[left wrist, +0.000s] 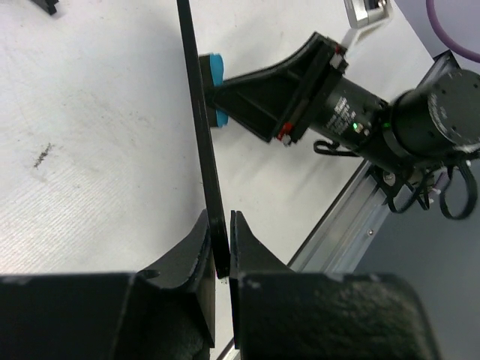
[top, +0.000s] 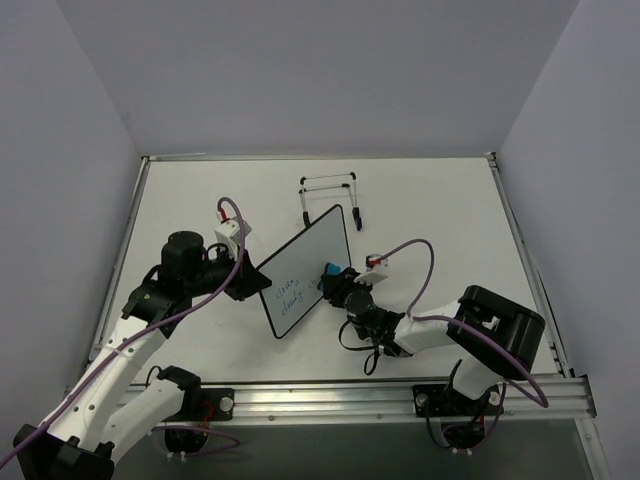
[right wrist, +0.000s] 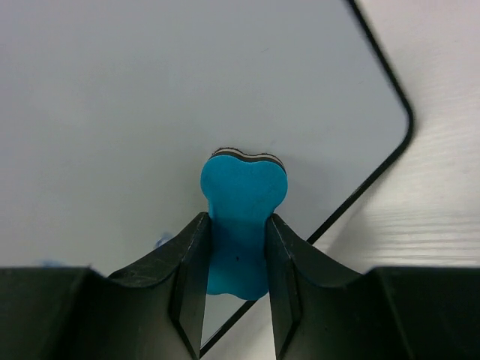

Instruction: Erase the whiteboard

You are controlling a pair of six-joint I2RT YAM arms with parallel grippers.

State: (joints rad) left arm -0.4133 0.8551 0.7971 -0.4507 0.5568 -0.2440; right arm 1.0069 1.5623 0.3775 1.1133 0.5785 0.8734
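The whiteboard (top: 305, 270), white with a thin black frame and blue handwriting on its lower part, stands tilted on edge above the table. My left gripper (top: 243, 284) is shut on its left edge; the left wrist view shows the board (left wrist: 201, 112) edge-on between the jaws of the left gripper (left wrist: 221, 244). My right gripper (top: 335, 283) is shut on a blue eraser (top: 330, 268). In the right wrist view the eraser (right wrist: 241, 214) is pinched in the right gripper (right wrist: 236, 281), its felt end pressed against the board face (right wrist: 150, 97) near a rounded corner.
A thin wire easel stand (top: 330, 195) lies on the table behind the board. The aluminium rail (top: 400, 400) runs along the near edge, with purple cables looping over both arms. Grey walls enclose the table on three sides.
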